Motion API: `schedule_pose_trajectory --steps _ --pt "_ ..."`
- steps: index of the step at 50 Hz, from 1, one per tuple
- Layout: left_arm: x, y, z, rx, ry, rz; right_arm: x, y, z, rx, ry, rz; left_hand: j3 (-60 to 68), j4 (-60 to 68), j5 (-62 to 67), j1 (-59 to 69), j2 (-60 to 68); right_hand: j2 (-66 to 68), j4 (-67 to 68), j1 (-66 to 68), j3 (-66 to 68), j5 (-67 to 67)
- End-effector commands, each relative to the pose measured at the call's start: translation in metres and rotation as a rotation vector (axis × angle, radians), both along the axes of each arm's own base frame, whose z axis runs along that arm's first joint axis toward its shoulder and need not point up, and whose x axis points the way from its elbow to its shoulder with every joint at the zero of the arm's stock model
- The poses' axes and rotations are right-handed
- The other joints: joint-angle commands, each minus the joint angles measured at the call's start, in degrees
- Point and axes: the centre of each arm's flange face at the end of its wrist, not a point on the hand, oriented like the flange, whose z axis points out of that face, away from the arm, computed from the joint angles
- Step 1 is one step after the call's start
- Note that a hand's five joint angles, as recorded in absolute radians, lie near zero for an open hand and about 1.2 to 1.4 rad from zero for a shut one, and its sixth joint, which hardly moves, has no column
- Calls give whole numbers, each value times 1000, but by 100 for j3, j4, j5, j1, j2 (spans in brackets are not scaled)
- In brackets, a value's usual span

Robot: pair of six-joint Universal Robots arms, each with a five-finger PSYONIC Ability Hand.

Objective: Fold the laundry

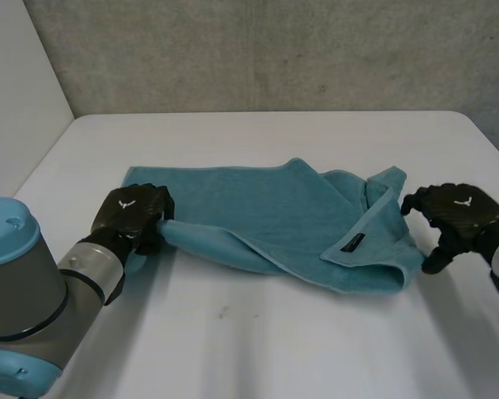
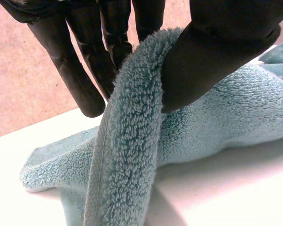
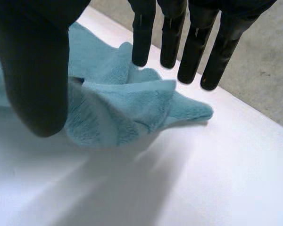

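A teal towel lies partly folded across the middle of the white table, with its right end doubled over and a small dark label showing. My left hand is at the towel's left end. There its thumb pinches a raised fold of the towel against the fingers. My right hand hovers just off the towel's right end. Its thumb and fingers are spread apart above the bunched corner of the towel and hold nothing.
The table's far edge meets a grey wall behind the towel. My left arm takes up the near left corner. Bare tabletop lies in front of the towel and beyond it.
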Motion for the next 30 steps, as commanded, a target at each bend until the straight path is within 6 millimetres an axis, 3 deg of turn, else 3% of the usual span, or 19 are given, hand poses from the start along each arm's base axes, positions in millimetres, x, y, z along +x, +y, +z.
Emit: schedule_pose_trajectory --steps 1,2,5,6,8,9,10,14,16,19,24,30 --pt "1 2 11 -30 7 -2 21 10 65 -185 52 104 1034 1028 1114 1224 1024 -414 -421 -129 -425 -412" --pt "1 2 12 -33 8 -1 27 15 79 -237 53 129 1034 1028 1114 1224 1024 -448 -455 -164 -460 -446" --pt "2 2 11 -31 7 1 38 21 93 -302 57 195 1034 1028 1114 1224 1024 -432 -439 -147 -443 -430" --pt "2 2 11 -31 7 1 39 21 93 -302 57 195 1034 1028 1114 1224 1024 -432 -439 -147 -443 -430" --pt "2 1 11 -31 7 3 63 36 94 -331 87 331 1034 1028 1114 1224 1024 -398 -405 -114 -410 -396" --pt "2 2 11 -30 7 3 63 36 94 -331 87 332 1034 1028 1114 1224 1024 -398 -405 -113 -410 -396" --pt "2 2 11 -29 6 3 76 43 89 -332 115 400 1034 1028 1114 1224 1024 -398 -405 -113 -410 -396" --pt "2 3 10 -26 5 1 93 50 71 -289 191 500 1034 1028 1114 1224 1024 -381 -388 -97 -393 -379" --pt "3 4 8 -20 2 2 102 53 51 -226 266 577 1034 1028 1114 1224 1024 -348 -355 -63 -359 -346" --pt "3 5 7 -17 -1 1 105 53 42 -198 302 606 1034 1028 1114 1224 1024 -297 -304 -13 -309 -295" --pt "3 5 7 -18 0 1 118 50 9 -139 418 639 1034 1028 1114 1224 1024 88 82 373 77 91" --pt "3 4 7 -17 2 2 124 42 -8 -133 476 605 1034 1028 1114 1224 1024 678 671 963 667 680"
